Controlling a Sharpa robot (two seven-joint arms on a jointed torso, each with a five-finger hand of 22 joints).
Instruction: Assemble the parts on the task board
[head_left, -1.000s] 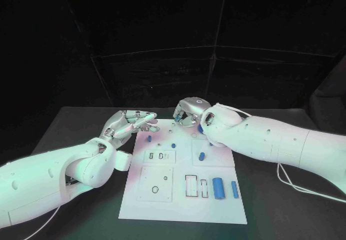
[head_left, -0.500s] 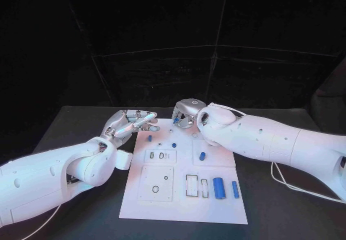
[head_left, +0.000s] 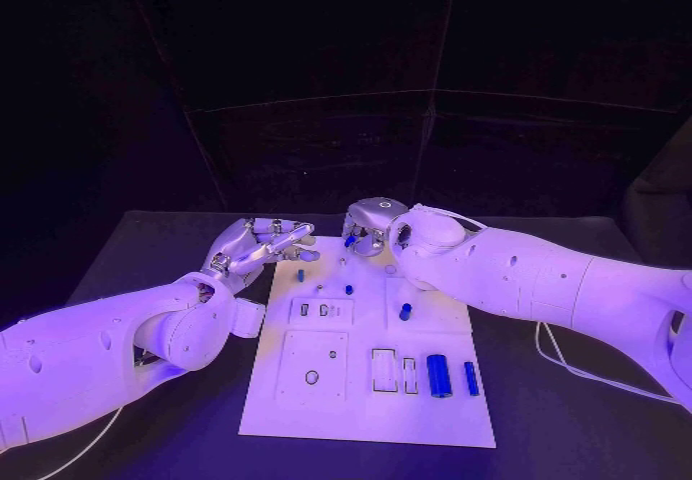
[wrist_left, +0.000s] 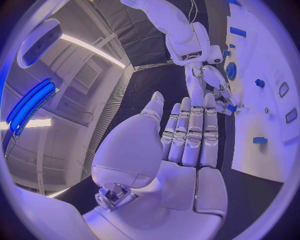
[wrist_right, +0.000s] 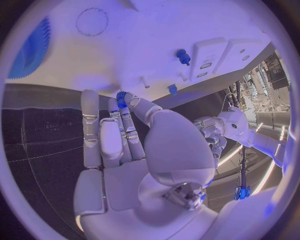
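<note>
right hand (head_left: 371, 232) — pinches a small blue part (wrist_right: 121, 96) at the task board's (head_left: 361, 410) far edge | left hand (head_left: 263, 245) — fingers straight, side by side, holding nothing

white task board (head_left: 361, 400), blue parts (head_left: 438, 375), black table (head_left: 173, 250), silver fingers (head_left: 283, 238)

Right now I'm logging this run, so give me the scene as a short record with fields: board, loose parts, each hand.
board: white task board on the black table
loose parts: two blue cylinders lying side by side near the board's right edge
left hand: fingers apart, holding nothing, at the board's far left corner
right hand: over the board's far edge, pinching a small blue part
</note>
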